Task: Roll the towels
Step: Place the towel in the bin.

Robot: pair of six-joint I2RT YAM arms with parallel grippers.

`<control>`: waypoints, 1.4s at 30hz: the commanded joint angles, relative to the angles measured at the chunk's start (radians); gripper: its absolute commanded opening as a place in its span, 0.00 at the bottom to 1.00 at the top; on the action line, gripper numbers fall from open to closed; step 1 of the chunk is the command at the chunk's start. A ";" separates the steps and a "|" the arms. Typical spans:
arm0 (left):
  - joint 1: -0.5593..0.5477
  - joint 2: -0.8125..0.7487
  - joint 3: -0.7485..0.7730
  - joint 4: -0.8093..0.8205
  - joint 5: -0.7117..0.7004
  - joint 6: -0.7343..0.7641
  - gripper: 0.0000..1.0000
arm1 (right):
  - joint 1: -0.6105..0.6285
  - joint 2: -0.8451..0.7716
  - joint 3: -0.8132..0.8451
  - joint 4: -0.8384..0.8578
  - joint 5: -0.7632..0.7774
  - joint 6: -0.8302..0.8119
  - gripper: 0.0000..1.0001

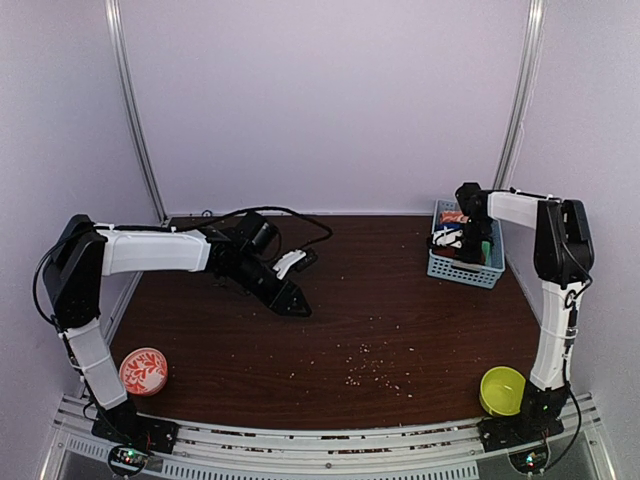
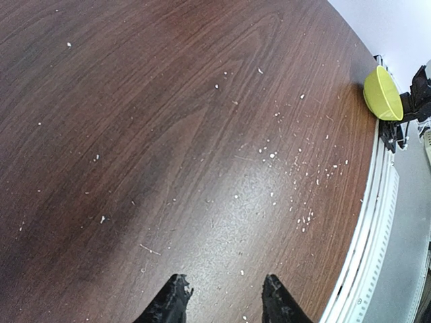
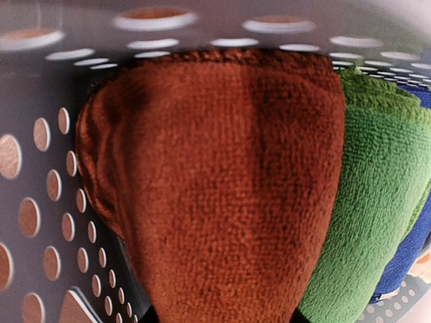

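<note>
The left gripper (image 1: pixel 296 306) hangs low over the middle-left of the table (image 1: pixel 400 300), the right gripper (image 1: pixel 470 248) reaches into the basket (image 1: pixel 470 272) at the back right, a red bowl (image 1: pixel 143 371) and yellow-green bowl (image 1: pixel 502 390) sit at the near corners, crumbs (image 1: pixel 370 365) scattered between.

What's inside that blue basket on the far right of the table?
A rust-red towel, a green towel pressed against it, and a blue cloth beyond. The bottom of the basket is covered by them.
</note>
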 commanded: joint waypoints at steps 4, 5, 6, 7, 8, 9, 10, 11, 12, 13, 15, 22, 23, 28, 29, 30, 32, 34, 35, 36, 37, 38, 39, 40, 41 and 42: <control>0.000 0.016 0.006 0.030 0.015 0.015 0.39 | -0.002 0.022 0.082 -0.231 -0.070 -0.037 0.45; -0.001 0.017 0.006 0.030 0.015 0.015 0.39 | -0.001 0.027 0.101 -0.255 -0.075 -0.038 0.48; -0.001 0.020 0.007 0.033 0.017 0.016 0.39 | -0.002 0.034 0.117 -0.279 -0.078 -0.040 0.51; -0.001 0.022 0.007 0.036 0.020 0.018 0.39 | -0.001 0.039 0.131 -0.299 -0.076 -0.040 0.53; 0.000 0.024 0.009 0.038 0.022 0.018 0.38 | -0.002 0.045 0.138 -0.312 -0.070 -0.039 0.55; 0.000 0.026 0.010 0.040 0.024 0.019 0.39 | -0.002 0.050 0.147 -0.321 -0.064 -0.037 0.58; 0.000 0.028 0.011 0.041 0.024 0.020 0.39 | -0.002 0.052 0.152 -0.332 -0.060 -0.038 0.59; 0.000 0.031 0.013 0.041 0.026 0.019 0.39 | -0.002 0.054 0.157 -0.341 -0.058 -0.039 0.60; 0.000 0.032 0.013 0.041 0.028 0.020 0.39 | -0.002 0.056 0.165 -0.350 -0.058 -0.039 0.61; 0.000 0.033 0.013 0.042 0.031 0.020 0.39 | -0.001 0.057 0.172 -0.357 -0.059 -0.037 0.62; -0.001 0.031 0.008 0.041 0.031 0.022 0.39 | -0.001 0.059 0.182 -0.372 -0.057 -0.037 0.66; 0.000 0.026 0.002 0.041 0.033 0.027 0.39 | -0.002 0.061 0.232 -0.440 -0.050 -0.038 0.72; 0.000 0.025 0.003 0.042 0.033 0.028 0.39 | -0.002 0.061 0.246 -0.453 -0.050 -0.040 0.72; -0.001 0.028 0.003 0.041 0.038 0.033 0.39 | 0.000 0.057 0.280 -0.534 -0.057 -0.062 0.74; 0.000 0.027 0.003 0.041 0.039 0.035 0.38 | 0.001 0.058 0.285 -0.543 -0.056 -0.058 0.75; 0.000 0.027 0.001 0.040 0.039 0.035 0.38 | 0.001 0.058 0.290 -0.544 -0.049 -0.051 0.75; 0.000 0.026 0.001 0.041 0.039 0.038 0.39 | 0.001 0.057 0.301 -0.546 -0.032 -0.029 0.75; 0.001 0.025 0.000 0.041 0.042 0.040 0.39 | 0.001 0.048 0.307 -0.546 -0.015 0.000 0.75; -0.001 0.023 -0.002 0.041 0.043 0.040 0.39 | 0.001 0.037 0.301 -0.546 -0.012 0.012 0.75; 0.000 0.020 -0.004 0.040 0.044 0.044 0.39 | 0.001 0.017 0.290 -0.546 -0.013 0.020 0.75; -0.001 0.017 -0.007 0.041 0.044 0.048 0.39 | 0.002 -0.007 0.276 -0.546 -0.018 0.023 0.75; 0.000 0.015 -0.010 0.040 0.046 0.051 0.39 | 0.002 -0.028 0.263 -0.546 -0.024 0.026 0.75; 0.000 0.012 -0.012 0.041 0.047 0.055 0.39 | 0.002 -0.050 0.253 -0.547 -0.030 0.032 0.75; 0.000 0.009 -0.014 0.041 0.049 0.059 0.39 | 0.001 -0.070 0.243 -0.545 -0.033 0.039 0.75; 0.000 0.008 -0.016 0.040 0.051 0.065 0.38 | 0.000 -0.081 0.243 -0.541 -0.034 0.062 0.75; 0.000 0.008 -0.015 0.037 0.053 0.071 0.39 | -0.002 -0.083 0.254 -0.534 -0.032 0.104 0.73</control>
